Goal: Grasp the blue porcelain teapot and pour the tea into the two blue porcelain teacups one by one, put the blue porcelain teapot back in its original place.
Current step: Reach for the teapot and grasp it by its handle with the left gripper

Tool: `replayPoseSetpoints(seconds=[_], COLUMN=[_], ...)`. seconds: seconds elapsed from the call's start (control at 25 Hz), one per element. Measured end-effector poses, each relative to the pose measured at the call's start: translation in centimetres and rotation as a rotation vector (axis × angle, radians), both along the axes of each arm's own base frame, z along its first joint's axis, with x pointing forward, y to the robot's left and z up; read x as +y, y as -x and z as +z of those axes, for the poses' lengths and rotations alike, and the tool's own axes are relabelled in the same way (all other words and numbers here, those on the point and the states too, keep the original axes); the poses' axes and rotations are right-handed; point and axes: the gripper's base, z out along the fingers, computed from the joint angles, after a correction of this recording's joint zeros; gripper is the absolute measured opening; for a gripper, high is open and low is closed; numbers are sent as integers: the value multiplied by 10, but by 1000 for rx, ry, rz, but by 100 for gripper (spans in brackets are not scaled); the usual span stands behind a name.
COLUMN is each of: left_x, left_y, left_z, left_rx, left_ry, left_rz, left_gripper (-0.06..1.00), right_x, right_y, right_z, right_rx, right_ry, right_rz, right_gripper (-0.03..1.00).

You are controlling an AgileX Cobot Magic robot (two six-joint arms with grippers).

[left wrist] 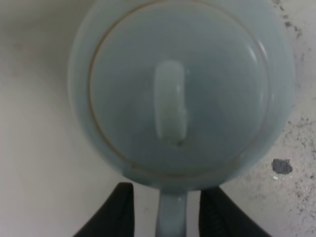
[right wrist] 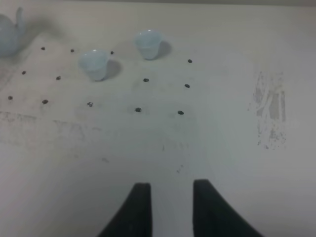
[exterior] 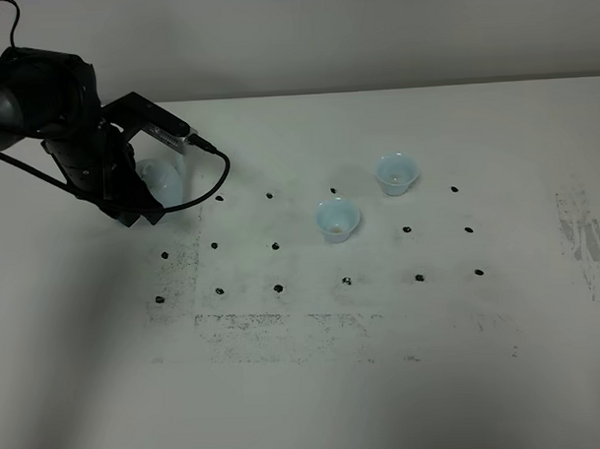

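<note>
The blue porcelain teapot [exterior: 161, 176] stands at the table's left, half hidden by my left arm. In the left wrist view the teapot [left wrist: 177, 89] fills the frame from above, lid and knob toward the camera. My left gripper [left wrist: 168, 217] is open, with its dark fingers [left wrist: 121, 212] on either side of the teapot's handle [left wrist: 172, 215] and a small gap on each side. The two blue porcelain teacups [exterior: 337, 220] [exterior: 397, 172] stand upright near the table's middle. They also show in the right wrist view [right wrist: 94, 64] [right wrist: 148, 43]. My right gripper [right wrist: 170, 207] is open and empty, high over bare table.
A grid of black dots [exterior: 276, 247] marks the white table [exterior: 384, 379] around the cups. Scuffed grey patches lie at the front [exterior: 284, 328] and far right [exterior: 586, 239]. A black cable [exterior: 214, 173] loops off the left arm.
</note>
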Motion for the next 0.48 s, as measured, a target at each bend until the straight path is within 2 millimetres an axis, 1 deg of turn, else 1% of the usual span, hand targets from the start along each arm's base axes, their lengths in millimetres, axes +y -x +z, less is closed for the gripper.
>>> replayPoseSetpoints(seconds=[0.48], left_x=[0], left_y=[0], left_z=[0], left_rx=[0], left_ry=[-2], left_rz=[2], left_gripper=[33], right_x=[0], right_y=[0], right_z=[0], right_rx=[0], right_ry=[0], right_rz=[0], right_gripper=[24])
